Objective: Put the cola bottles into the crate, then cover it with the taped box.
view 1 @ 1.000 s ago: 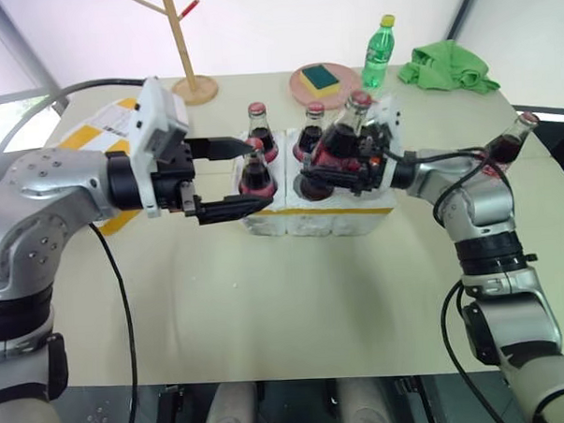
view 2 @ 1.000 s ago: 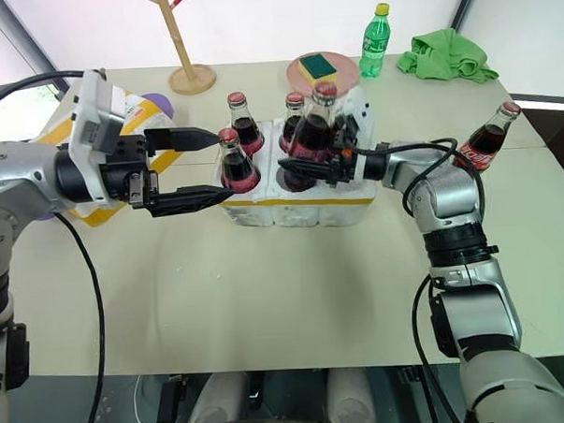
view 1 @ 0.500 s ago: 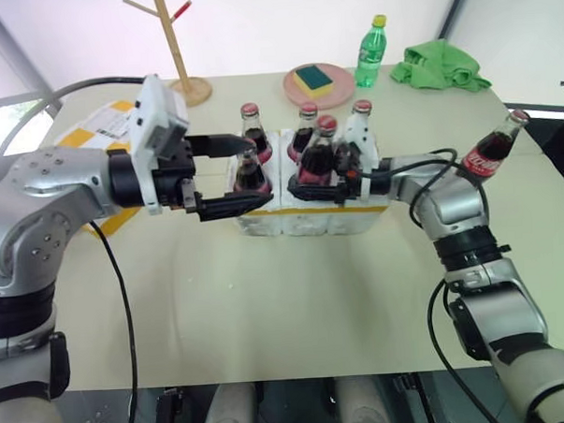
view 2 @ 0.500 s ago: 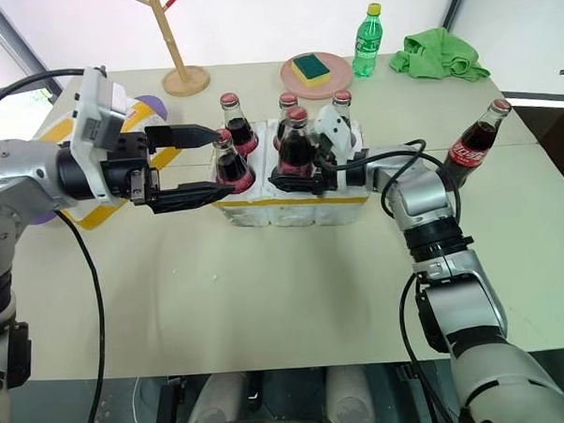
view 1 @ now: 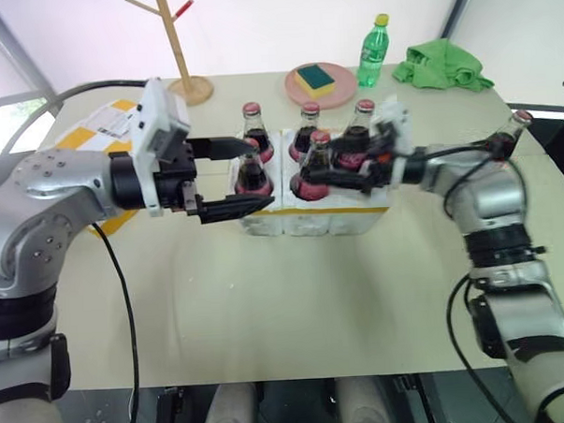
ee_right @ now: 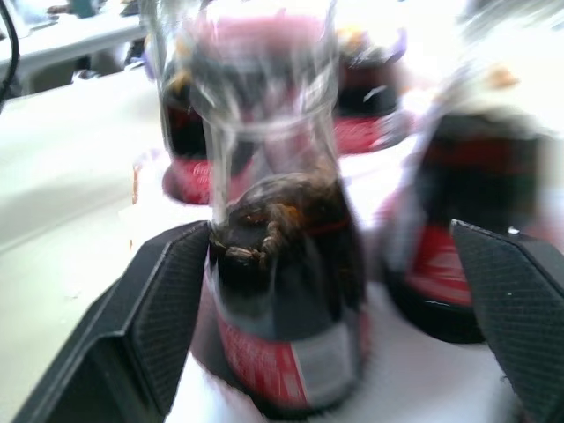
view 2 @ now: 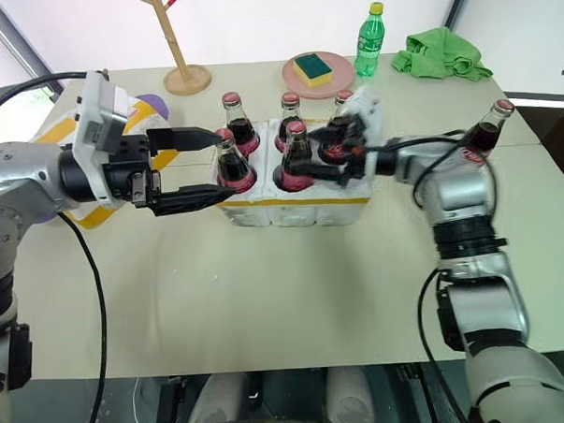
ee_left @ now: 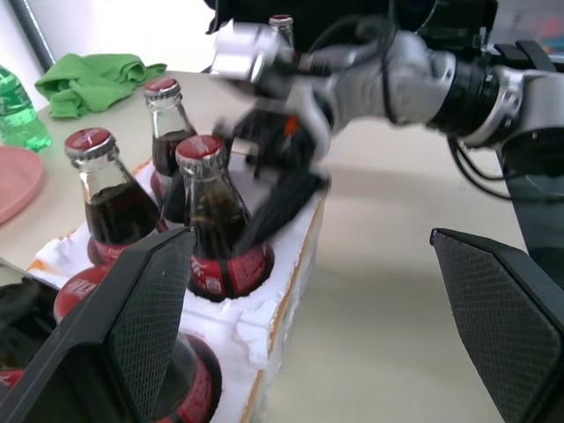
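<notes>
On the table, five cola bottles (view 2: pixel 290 159) stand in the foam crate (view 2: pixel 298 202); the right gripper (view 2: pixel 323 165), fingers released, flanks the front-middle one; the left gripper (view 2: pixel 210 164) hangs open; the sixth bottle (view 2: pixel 485 133) waits outside, right

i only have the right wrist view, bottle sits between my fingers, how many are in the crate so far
observer: five cola bottles stand in the crate; the front right well looks unfilled.
operator: where's the sixth one
observer: the sixth bottle stands on the table, to the right of the crate, behind your right arm.
operator: and the taped box
observer: the taped box lies at the table's left side, behind the left gripper, which is open beside the crate.
</notes>
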